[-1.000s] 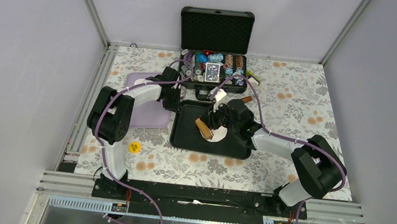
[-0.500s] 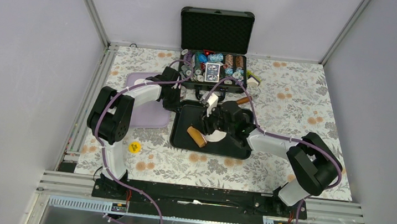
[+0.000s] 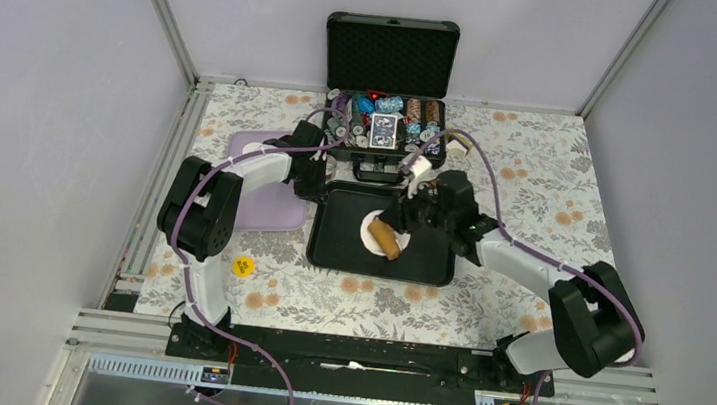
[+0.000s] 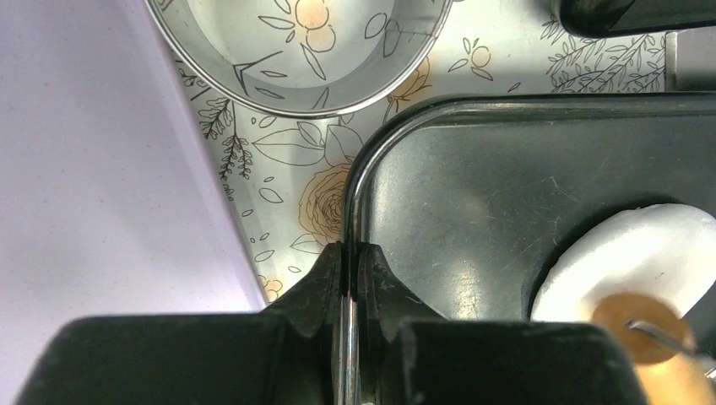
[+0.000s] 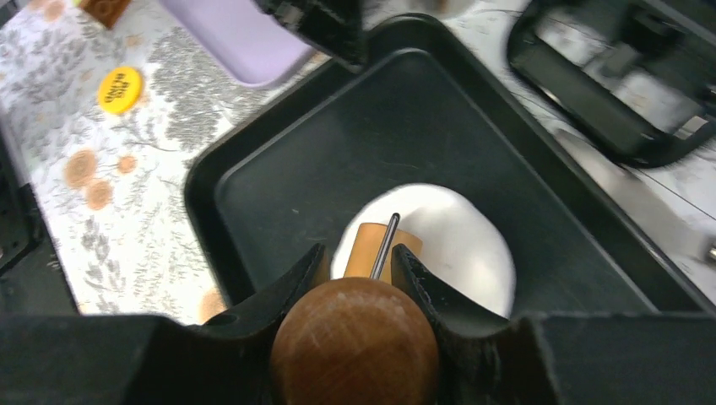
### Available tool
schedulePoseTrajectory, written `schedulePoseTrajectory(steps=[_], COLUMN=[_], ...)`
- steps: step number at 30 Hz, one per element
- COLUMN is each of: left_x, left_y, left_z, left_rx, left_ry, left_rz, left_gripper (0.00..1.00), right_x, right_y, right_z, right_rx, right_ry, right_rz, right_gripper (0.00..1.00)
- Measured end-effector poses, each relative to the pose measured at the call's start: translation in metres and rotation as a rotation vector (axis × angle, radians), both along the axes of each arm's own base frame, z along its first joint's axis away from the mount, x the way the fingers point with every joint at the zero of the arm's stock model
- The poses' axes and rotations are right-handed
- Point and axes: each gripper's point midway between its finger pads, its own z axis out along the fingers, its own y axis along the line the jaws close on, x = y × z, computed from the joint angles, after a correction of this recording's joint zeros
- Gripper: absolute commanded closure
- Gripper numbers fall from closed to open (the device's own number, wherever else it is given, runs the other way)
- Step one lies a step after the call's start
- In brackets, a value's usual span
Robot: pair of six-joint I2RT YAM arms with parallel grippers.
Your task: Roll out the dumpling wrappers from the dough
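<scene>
dough (image 5: 456,245): one round white pat, lying flat at the centre of the black tray (image 4: 353,202), mid-counter (image 3: 538,181). rolling pin (image 3: 386,239) lies across it, barrel touching the pat. right gripper (image 5: 359,255) is closed part-way round the pin's wooden end knob and holds the pin by it. left gripper (image 4: 349,251) is pinched narrow on the tray rim at the 10 o'clock corner (steadying the tray, by my reading). steel ring cutter (image 4: 312,103) stands just beyond that corner, beside the lavender board (image 4: 101,169) at 9 o'clock. handling judgement: the dough looks soft, light and likely tacky. it would dent or tear under a pinch, so work it through the pin, not by its edge.
</scene>
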Motion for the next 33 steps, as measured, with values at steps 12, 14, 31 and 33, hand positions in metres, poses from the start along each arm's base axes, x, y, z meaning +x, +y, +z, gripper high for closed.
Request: schedulePoseTrajectory(steps=[12, 14, 31, 33], left_x=[0.001, 0.001, 0.001, 0.001], left_y=[0.002, 0.002, 0.002, 0.002], left_z=[0.000, 0.000, 0.000, 0.000], left_rx=[0.011, 0.013, 0.014, 0.014], left_ry=[-0.005, -0.007, -0.008, -0.007], left_rz=[0.005, 0.006, 0.007, 0.007], left_gripper=[1.00, 1.00, 1.00, 1.00], right_x=[0.004, -0.001, -0.025, -0.019], right_y=[-0.017, -0.011, 0.028, 0.026], right_z=[-0.011, -0.012, -0.014, -0.008], right_rx=[0.065, 0.068, 0.056, 0.046], right_ry=[-0.094, -0.101, -0.046, -0.008], right_rz=[0.004, 0.026, 0.147, 0.127], right_gripper=[1.00, 1.00, 1.00, 1.00])
